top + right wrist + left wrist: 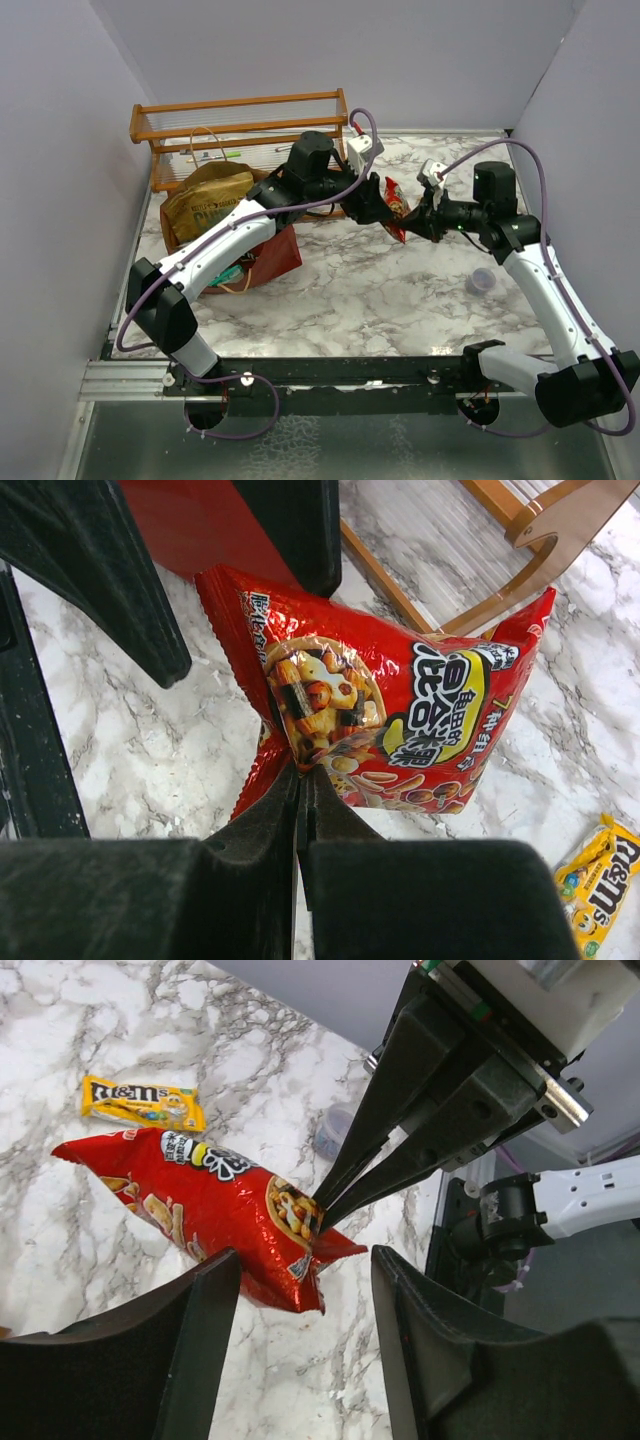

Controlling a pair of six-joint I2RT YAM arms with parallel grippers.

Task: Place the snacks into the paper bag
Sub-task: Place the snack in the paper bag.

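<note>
A red foil snack packet point(396, 210) hangs above the marble table between the two arms. My right gripper point(303, 770) is shut on its crimped end, and the same pinch shows in the left wrist view on the red packet point(200, 1205). My left gripper point(305, 1260) is open, its fingers point(215, 1300) either side of the packet's lower corner with a gap on the right side. The dark red paper bag point(275, 255) lies at the left with a large tan chip bag point(205, 200) sticking out. A yellow M&M's packet point(143, 1103) lies on the table.
A wooden slatted rack point(240, 120) stands at the back left, just behind the paper bag. A small translucent purple cup point(481, 281) sits on the table near the right arm. Grey walls close in the table on three sides.
</note>
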